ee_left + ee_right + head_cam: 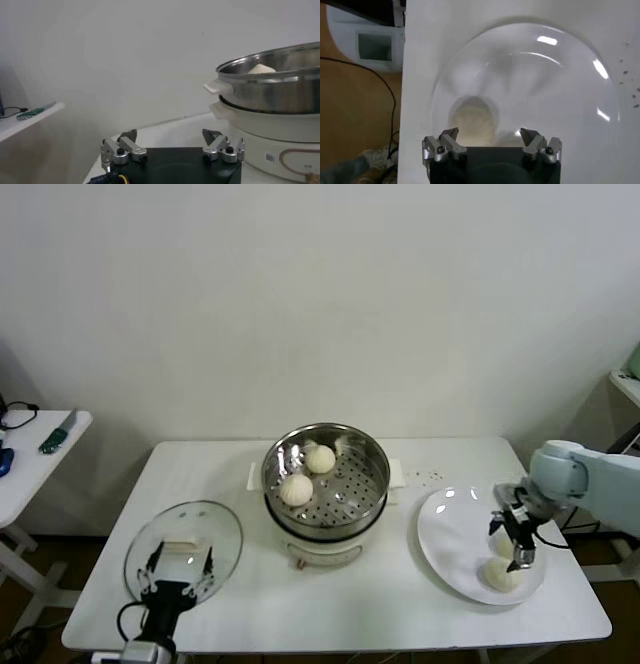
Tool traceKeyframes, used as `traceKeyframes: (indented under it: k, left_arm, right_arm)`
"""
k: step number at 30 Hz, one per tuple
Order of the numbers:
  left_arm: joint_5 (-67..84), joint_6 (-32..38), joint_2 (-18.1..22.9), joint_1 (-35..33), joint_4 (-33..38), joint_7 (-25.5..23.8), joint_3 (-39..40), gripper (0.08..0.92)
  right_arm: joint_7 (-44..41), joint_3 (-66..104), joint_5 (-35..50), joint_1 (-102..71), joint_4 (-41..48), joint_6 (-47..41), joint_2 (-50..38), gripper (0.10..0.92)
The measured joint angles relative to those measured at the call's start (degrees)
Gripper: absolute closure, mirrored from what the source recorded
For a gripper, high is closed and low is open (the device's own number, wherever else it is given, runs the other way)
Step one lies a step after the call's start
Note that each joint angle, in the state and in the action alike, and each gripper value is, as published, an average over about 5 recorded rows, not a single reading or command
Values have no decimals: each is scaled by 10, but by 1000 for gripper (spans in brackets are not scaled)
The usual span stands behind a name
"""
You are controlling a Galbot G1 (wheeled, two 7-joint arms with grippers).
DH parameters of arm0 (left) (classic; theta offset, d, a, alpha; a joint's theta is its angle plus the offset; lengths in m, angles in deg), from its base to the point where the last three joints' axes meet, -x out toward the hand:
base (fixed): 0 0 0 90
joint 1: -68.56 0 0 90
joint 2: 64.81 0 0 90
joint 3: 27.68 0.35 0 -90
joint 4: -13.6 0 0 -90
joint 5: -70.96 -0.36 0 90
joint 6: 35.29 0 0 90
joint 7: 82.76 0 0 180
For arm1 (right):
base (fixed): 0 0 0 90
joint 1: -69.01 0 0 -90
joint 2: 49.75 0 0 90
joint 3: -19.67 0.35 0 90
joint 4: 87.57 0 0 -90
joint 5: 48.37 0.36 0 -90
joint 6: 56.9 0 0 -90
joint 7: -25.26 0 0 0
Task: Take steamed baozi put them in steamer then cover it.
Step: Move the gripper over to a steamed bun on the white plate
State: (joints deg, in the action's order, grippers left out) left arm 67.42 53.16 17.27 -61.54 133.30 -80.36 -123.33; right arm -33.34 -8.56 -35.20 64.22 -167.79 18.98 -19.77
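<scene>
The steel steamer (325,484) stands uncovered at the table's middle on its cream base, with two steamed baozi (320,458) (296,489) on its perforated tray. Two more baozi (500,575) lie on the white plate (450,529) at the right. Just above them my right gripper (508,544) hovers open, holding nothing; in the right wrist view one baozi (472,117) lies just ahead of the spread right gripper (489,135). The glass cover (200,519) lies flat at the front left. My left gripper (180,576) hangs open over its near part, empty (170,136). The steamer (280,90) rises beside it.
A small white side table (30,454) with a few tools stands to the left, apart from the main table. Dark crumbs (435,476) dot the tabletop behind the plate. The plate reaches close to the table's right front edge.
</scene>
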Motion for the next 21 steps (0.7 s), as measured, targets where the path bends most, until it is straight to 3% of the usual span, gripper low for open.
traceKeyframes:
  k: [21]
  left_arm:
    - [-5, 2, 1, -1, -6, 0, -5, 177]
  right_arm:
    - [-4, 16, -18, -45, 20, 0, 9, 234]
